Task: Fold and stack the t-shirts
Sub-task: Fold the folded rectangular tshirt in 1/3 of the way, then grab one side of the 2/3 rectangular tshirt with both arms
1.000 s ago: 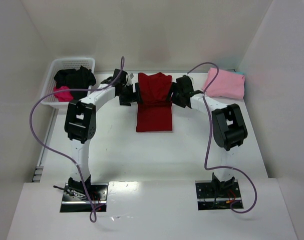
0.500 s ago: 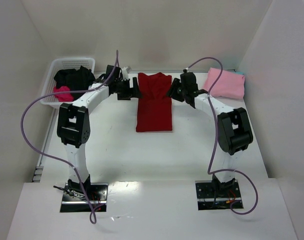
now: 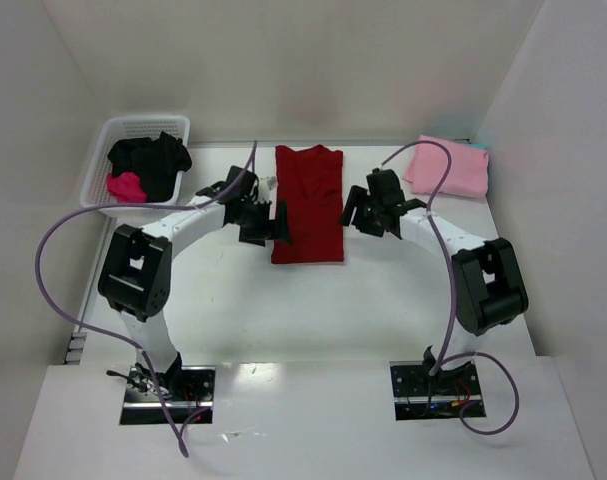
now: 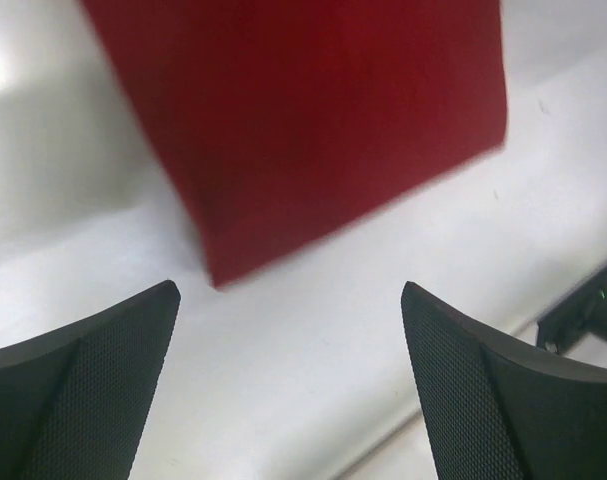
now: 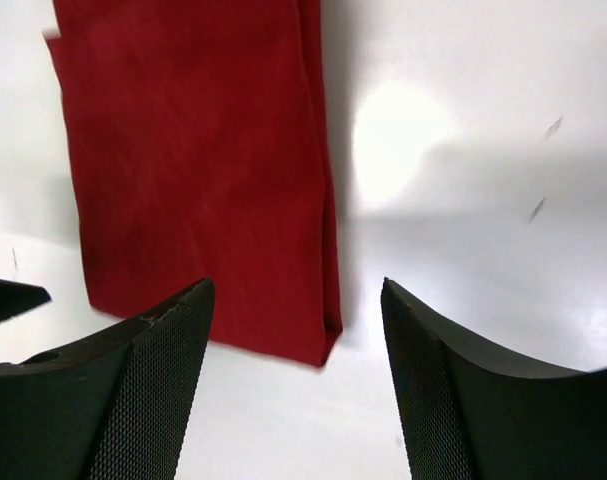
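1. Left gripper (image 4: 288, 300), jaws spread and empty, just left of the dark red t-shirt (image 3: 309, 205)
2. Right gripper (image 5: 298, 290), likewise released, just right of it
3. Pink t-shirt (image 3: 448, 167), folded square, well right of the red one
4. Basket (image 3: 143, 124) holding a black t-shirt (image 3: 149, 155) and a magenta t-shirt (image 3: 125, 186), well to its left

dark red shirt (image 4: 303, 120) blurred, cut by top edge; magenta shirt (image 3: 125, 186) half under black shirt (image 3: 151, 155)

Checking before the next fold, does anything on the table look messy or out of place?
Nothing spilled or damaged. The dark red t-shirt lies flat in a straight strip between the open left gripper and right gripper. Only the black t-shirt looks untidy, heaped loosely and bulging over the basket rim.
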